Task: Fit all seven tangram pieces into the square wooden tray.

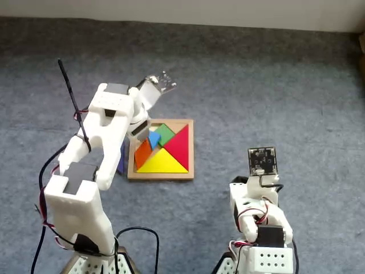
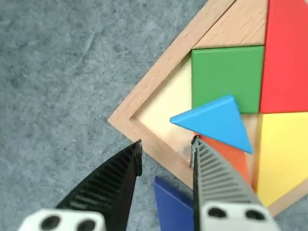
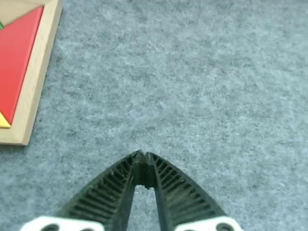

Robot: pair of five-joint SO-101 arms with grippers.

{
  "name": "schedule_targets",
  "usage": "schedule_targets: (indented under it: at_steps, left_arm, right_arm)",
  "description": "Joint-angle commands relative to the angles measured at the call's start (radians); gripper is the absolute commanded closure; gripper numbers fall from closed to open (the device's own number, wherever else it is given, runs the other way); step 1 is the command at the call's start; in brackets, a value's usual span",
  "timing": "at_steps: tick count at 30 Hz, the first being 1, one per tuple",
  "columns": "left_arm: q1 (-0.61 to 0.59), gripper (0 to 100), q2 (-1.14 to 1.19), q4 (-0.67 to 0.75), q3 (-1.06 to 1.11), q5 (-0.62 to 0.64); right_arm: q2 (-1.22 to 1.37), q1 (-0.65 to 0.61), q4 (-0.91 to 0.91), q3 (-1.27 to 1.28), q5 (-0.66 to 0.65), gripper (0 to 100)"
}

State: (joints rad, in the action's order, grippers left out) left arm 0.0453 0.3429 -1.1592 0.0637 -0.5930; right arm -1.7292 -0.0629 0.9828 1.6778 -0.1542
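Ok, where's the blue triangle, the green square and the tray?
blue triangle (image 2: 217,123), left wrist view, its middle.
green square (image 2: 226,72), left wrist view, its middle.
tray (image 2: 160,72), left wrist view, its wooden rim.

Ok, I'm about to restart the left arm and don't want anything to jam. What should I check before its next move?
1. Left end effector open and empty: ok, its fingers straddle the tray frame near a corner.
2. Blue triangle seated flat: not ok, it lies over the green square's edge.
3. Dark blue piece inside the tray: not ok, it lies on the carpet outside the frame.
4. Right end effector clear of the tray: ok, shut over bare carpet.
5. All seven pieces accounted for: ok, I count seven.
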Motion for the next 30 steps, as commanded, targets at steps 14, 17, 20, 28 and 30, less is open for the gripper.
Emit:
schedule_targets:
  at_steps: [14,17,20,28,30]
  left_arm:
    - [0.005,83,-0.007,0.008,-0.093,-0.018]
    - [0.027,83,-0.007,0.005,-0.085,-0.018]
    - [0.044,83,-0.012,0.002,-0.088,-0.017]
    - [0.047,83,-0.084,-0.141,-0.071,-0.018]
    - [0.048,83,-0.108,-0.133,-0.018,-0.018]
  right_arm:
    - [-0.015,0.012,-0.004,0.147,0.006,99.3]
    - [-0.015,0.012,-0.004,0.147,0.006,99.3]
    - [-0.015,0.012,-0.004,0.147,0.006,99.3]
    - [-0.015,0.012,-0.004,0.147,0.006,99.3]
    - [-0.015,0.012,-0.004,0.147,0.006,99.3]
